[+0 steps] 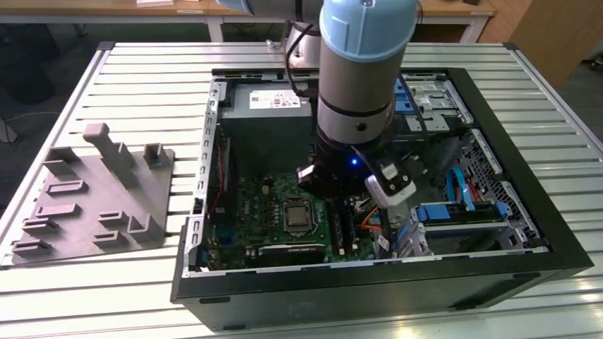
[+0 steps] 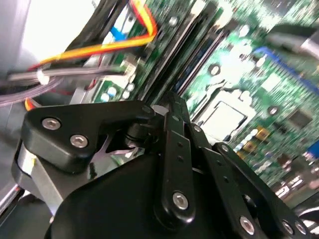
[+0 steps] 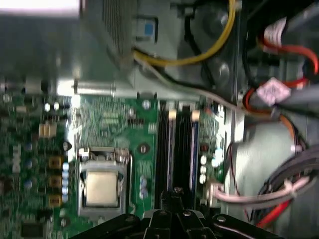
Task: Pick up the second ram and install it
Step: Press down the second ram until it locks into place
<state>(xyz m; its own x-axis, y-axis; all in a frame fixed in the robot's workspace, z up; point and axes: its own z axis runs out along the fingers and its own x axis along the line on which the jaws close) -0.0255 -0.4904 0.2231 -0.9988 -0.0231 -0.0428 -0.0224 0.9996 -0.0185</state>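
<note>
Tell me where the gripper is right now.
In the exterior view the gripper is down inside the open computer case, over the green motherboard, just toward that view's right of the processor socket, above the memory slots.

exterior view high above open computer case [image 1: 377,282], both wrist views close over motherboard [image 3: 114,124]

Open PC case [image 1: 527,233], grey fixture tray [image 1: 85,205] beside.

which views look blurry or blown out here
Exterior view: evenly lit, with the arm blocking part of the open computer case. Second wrist view: motherboard smeared, white glare at one corner. First wrist view: soft throughout, with a bright washed-out strip along one edge.
</note>
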